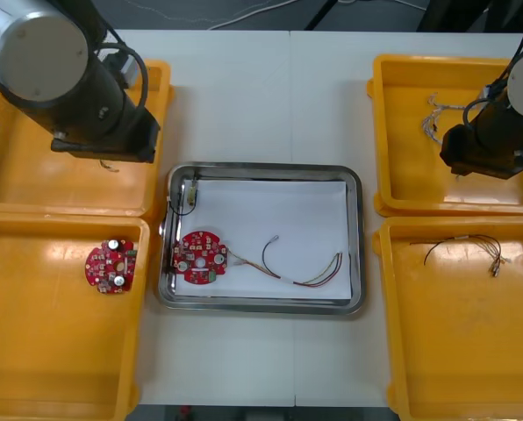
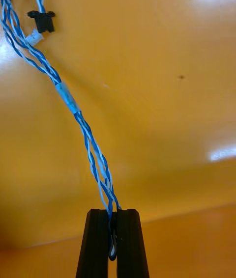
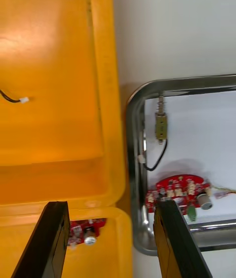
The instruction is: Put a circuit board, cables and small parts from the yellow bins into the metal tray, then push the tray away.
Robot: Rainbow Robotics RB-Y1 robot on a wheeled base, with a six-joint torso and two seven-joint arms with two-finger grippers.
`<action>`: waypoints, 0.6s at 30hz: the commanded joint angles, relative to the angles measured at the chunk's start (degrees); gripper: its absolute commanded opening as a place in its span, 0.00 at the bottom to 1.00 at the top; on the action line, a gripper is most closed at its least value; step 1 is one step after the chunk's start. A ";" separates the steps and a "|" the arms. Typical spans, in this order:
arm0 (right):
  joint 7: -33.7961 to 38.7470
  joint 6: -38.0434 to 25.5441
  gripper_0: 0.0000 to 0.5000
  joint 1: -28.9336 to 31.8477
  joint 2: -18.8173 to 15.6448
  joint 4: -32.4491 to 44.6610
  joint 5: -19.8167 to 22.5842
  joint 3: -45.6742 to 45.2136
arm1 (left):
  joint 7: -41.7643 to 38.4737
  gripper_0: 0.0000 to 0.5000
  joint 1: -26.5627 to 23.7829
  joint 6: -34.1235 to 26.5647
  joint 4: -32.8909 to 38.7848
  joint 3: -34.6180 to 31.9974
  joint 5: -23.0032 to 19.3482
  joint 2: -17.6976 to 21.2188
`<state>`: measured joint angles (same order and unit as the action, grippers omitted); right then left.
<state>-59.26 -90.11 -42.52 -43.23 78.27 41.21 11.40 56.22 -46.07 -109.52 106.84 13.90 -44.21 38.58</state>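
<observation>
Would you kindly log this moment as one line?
right pincer: shut on blue-white cable in far right bin | left pincer: open over far left bin | tray: holds board, red-yellow cable, black cable

Front camera looks steeply down over the whole worktop (image 1: 244, 88). Right wrist camera sits close above the floor of a yellow bin (image 2: 157, 86). Left wrist camera, farther back, shares two corners of the metal tray (image 3: 133, 130) with the front view.
</observation>
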 commanded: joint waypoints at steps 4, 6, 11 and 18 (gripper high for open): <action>-3.31 -1.64 0.00 0.33 -4.23 1.71 2.65 -4.28 | 9.17 1.00 -1.47 -0.17 -5.07 -6.78 -1.41 5.63; -3.84 -1.64 0.06 1.03 -4.85 1.80 3.27 -4.98 | 11.10 1.00 -1.39 -0.26 -6.30 -8.63 -1.41 6.33; -4.72 -1.64 0.49 1.30 -5.11 1.89 3.62 -5.07 | 12.60 1.00 -0.51 0.36 -7.53 -13.11 0.44 6.69; -6.30 -1.64 1.00 1.21 -5.11 1.89 3.88 -5.95 | 18.31 1.00 3.89 4.66 -7.88 -19.26 5.45 7.83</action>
<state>-63.15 -91.51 -41.47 -45.77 78.48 44.37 7.92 66.98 -44.80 -106.87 98.55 -0.85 -40.55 43.31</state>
